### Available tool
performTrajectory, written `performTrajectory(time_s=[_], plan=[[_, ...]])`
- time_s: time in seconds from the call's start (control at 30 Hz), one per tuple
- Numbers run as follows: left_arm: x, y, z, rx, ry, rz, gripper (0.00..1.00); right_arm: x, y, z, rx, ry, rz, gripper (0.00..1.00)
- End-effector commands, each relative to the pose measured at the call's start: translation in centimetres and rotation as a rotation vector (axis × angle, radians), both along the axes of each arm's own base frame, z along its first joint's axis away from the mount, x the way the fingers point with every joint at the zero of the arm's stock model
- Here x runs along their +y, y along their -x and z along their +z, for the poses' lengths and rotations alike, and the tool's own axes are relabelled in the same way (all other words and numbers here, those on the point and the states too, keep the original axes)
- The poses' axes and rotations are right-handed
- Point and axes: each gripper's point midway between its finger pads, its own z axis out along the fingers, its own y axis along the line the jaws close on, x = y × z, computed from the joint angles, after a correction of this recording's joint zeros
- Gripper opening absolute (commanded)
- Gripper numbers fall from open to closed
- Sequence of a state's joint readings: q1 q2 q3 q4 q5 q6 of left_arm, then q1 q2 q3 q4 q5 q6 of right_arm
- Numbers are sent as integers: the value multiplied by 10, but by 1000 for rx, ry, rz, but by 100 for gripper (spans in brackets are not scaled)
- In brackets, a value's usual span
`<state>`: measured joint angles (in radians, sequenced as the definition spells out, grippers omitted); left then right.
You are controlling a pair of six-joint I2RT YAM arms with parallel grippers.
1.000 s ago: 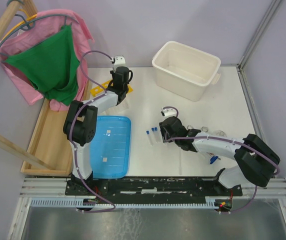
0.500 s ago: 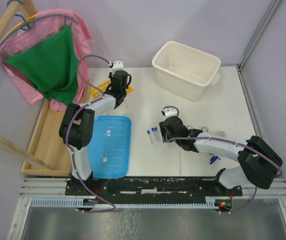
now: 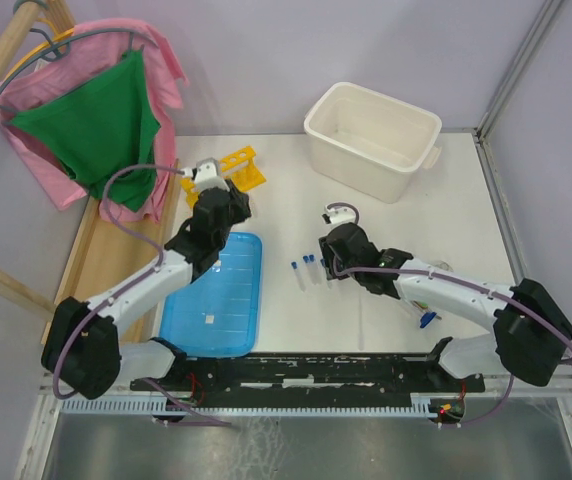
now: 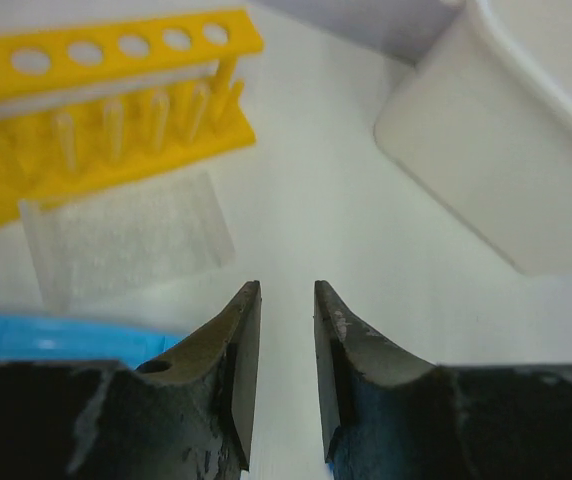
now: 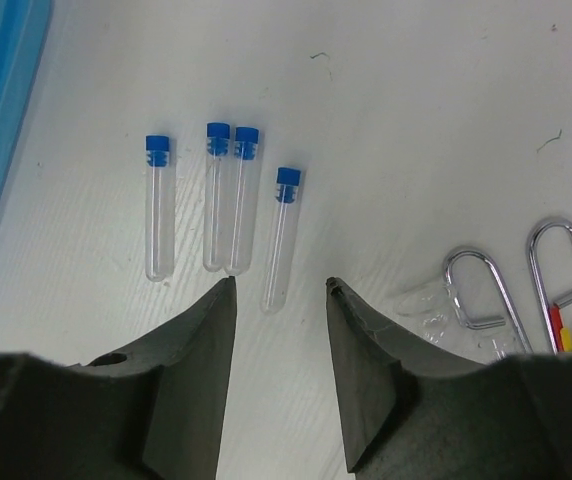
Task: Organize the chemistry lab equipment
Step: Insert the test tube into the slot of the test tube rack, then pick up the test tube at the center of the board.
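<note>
Care is needed with the nearest blue-capped tube [image 5: 282, 235], lying flat on the desk [image 5: 416, 100] just ahead of the wide, empty right end effector [image 5: 281, 288]: it should be straddled alone, while the narrow, empty left end effector [image 4: 286, 292] hangs near the yellow rack [image 4: 96, 62].

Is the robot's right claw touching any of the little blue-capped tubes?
Apart. The right wrist view shows bare white table on both sides between the open right gripper and the nearest blue-capped tube.
</note>
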<state>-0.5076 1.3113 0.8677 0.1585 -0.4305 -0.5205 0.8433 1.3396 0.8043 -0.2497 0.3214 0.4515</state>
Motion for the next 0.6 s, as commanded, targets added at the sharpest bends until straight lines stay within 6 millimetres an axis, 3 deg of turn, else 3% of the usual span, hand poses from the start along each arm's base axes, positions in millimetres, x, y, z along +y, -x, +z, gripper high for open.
performTrajectory(time_s=[0.0,0.1,0.2,0.57], plan=[[-19,66,-72,211,128,-118,34,8,4,-10,73,5,18,48],[-18,98,-93,257,121,-149,34,14,5,-20,109,16,36,46],[-14,114,-90,243,131,-156,34,12,0,-23,109,45,16,45],[-11,126,-72,211,152,-186,34,15,-2,-39,149,86,10,44]])
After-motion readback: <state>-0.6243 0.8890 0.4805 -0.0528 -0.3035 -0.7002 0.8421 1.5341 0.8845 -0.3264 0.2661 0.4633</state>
